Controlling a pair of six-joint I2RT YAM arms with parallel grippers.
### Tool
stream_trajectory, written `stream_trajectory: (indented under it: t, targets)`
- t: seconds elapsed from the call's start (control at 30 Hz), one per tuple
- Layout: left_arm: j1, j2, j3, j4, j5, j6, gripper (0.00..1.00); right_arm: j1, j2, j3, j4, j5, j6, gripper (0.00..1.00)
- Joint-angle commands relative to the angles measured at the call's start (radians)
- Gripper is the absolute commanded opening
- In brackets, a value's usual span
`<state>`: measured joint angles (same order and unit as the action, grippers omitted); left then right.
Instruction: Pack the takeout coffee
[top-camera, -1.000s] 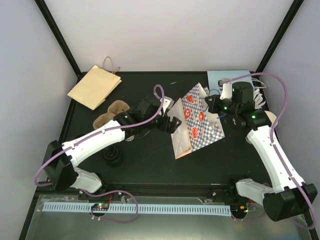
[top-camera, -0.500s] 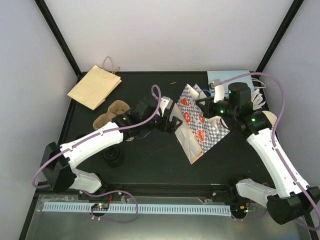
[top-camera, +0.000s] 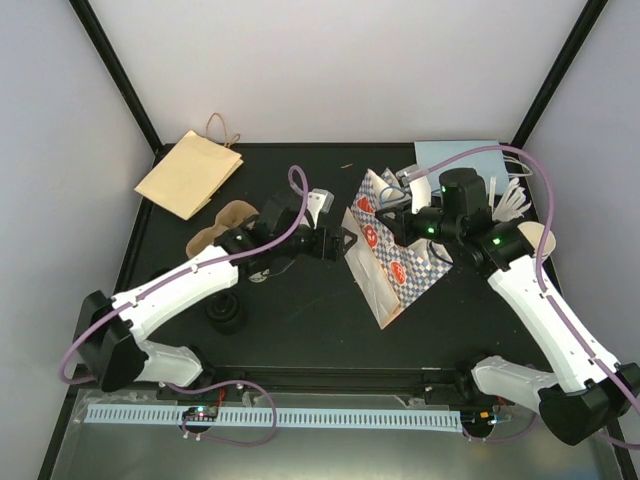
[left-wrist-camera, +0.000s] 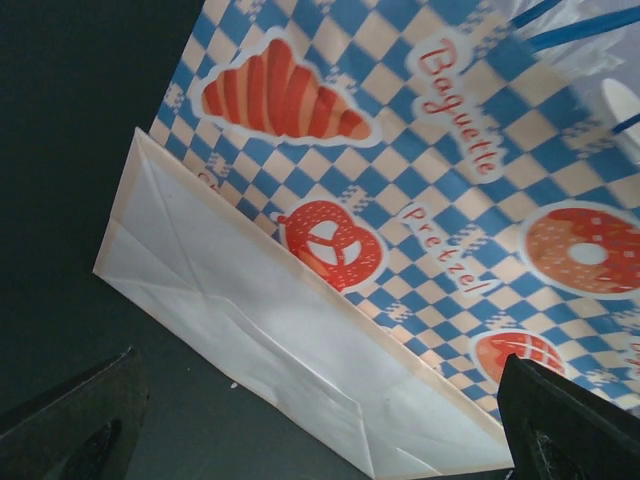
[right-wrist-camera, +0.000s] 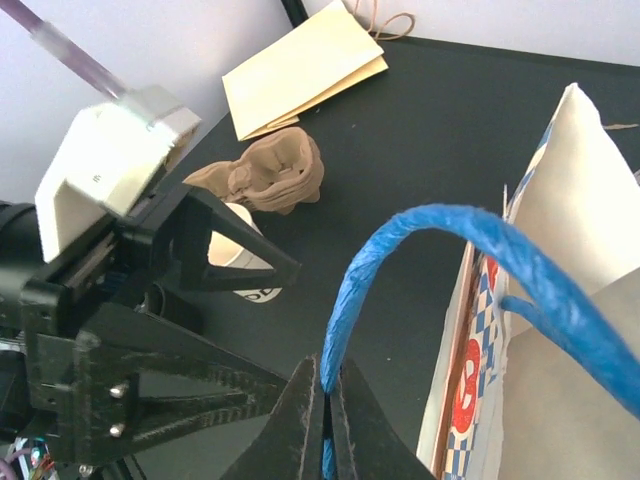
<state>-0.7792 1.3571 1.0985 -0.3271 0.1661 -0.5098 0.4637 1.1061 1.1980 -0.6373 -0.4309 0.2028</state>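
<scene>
The right pincer (right-wrist-camera: 325, 400), clamped on the blue handle (right-wrist-camera: 440, 235), should lift gently to stand the bag (top-camera: 400, 270) upright just beside the left pincer (top-camera: 346, 243) (spread wide, empty), with the cup (right-wrist-camera: 232, 255) behind that one.

The checked bakery bag (left-wrist-camera: 420, 170) is smooth matt printed paper with a plain white, creased bottom panel, and its blue handle (right-wrist-camera: 440, 225) is tightly twisted paper cord (ropey, faintly ridged). The desk (top-camera: 300, 310) is dull black with no sheen, the flat kraft bag (top-camera: 190, 172) is plain tan matt paper, and the cup carrier (right-wrist-camera: 265, 172) is rough brown moulded pulp. The left arm shell (top-camera: 180, 290) is smooth white plastic with a slight gloss, the right fingers (right-wrist-camera: 290, 435) matt black plastic.
</scene>
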Motion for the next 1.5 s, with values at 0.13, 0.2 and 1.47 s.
stream_trajectory:
  t: [0.13, 0.2, 1.47]
  targets:
    - [0.010, -0.163, -0.037, 0.102, 0.037, 0.055, 0.95, 0.088, 0.021, 0.050, -0.057, -0.013, -0.065, 0.02]
    - [0.010, -0.194, -0.053, 0.116, 0.059, 0.065, 0.93, 0.105, 0.025, 0.049, -0.058, -0.016, -0.074, 0.02]
    - [0.062, -0.193, -0.058, 0.347, 0.292, -0.187, 0.02, 0.240, 0.062, 0.081, -0.119, 0.012, -0.150, 0.14]
